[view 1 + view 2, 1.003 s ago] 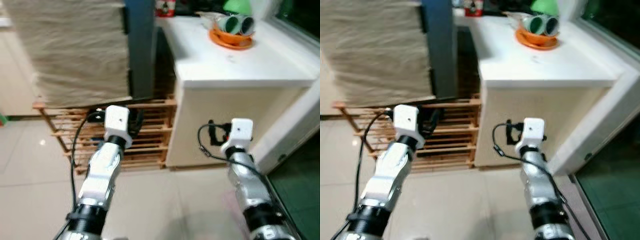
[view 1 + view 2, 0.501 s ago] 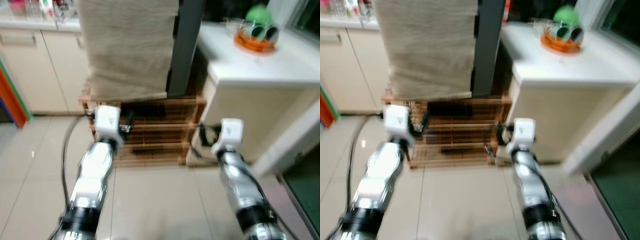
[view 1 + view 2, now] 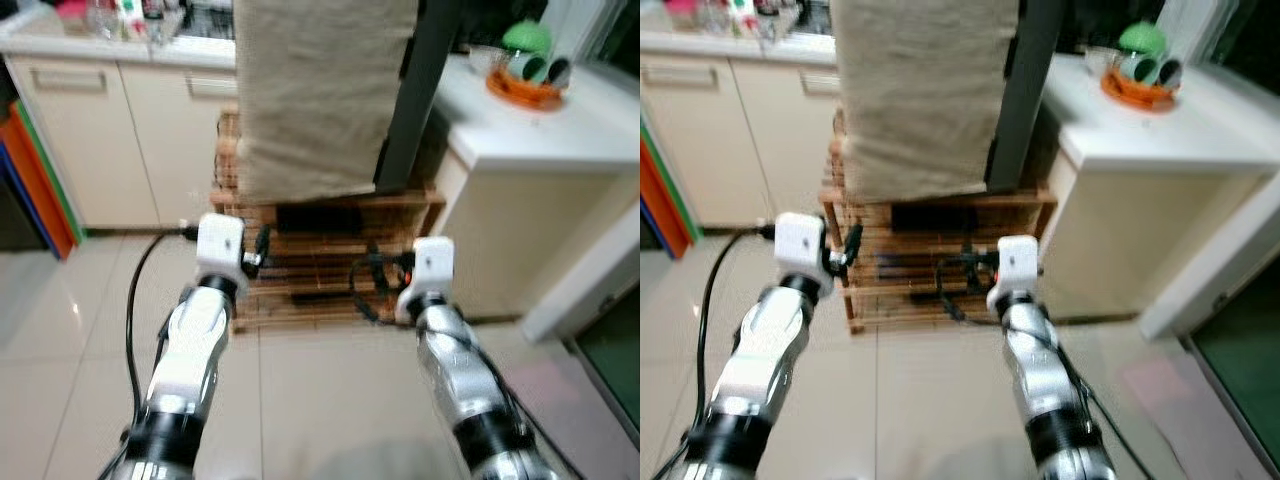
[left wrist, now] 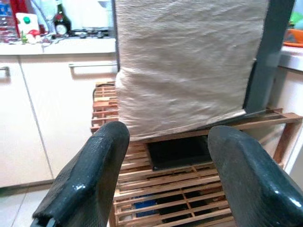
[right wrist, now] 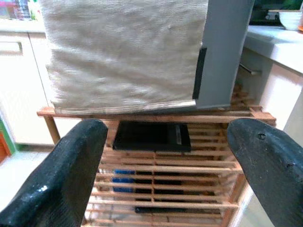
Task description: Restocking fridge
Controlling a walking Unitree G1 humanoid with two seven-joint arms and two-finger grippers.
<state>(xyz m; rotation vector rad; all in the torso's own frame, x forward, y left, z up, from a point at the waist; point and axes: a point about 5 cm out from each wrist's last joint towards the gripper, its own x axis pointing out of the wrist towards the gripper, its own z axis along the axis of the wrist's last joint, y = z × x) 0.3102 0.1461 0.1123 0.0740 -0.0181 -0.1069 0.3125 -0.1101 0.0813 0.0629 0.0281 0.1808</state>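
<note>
At far left, cream cabinets (image 3: 110,140) are seen under a counter carrying bottles (image 4: 59,21). The left gripper (image 4: 163,175) is held forward over the floor tiles (image 3: 70,330), released, its fingers (image 4: 90,179) spread wide with nothing between them. Straight ahead, a wooden rack (image 3: 940,265) stands on the floor, and on it rests a grey fridge (image 5: 225,52), its near face draped with a beige cloth (image 3: 920,95). A dark flat box (image 5: 151,136) lies on the rack's top shelf under the fridge. The right gripper (image 5: 165,165) is likewise held forward, released and empty. At far right, a white counter (image 3: 530,135) carries an orange tray (image 3: 525,85) of cups.

No stock item is held or identified. The fridge is judged heavy and rigid; the cloth is soft and would slip under a pinch. The dark vertical handle (image 5: 200,72) on the fridge's right part is judged the proper place to take hold.
</note>
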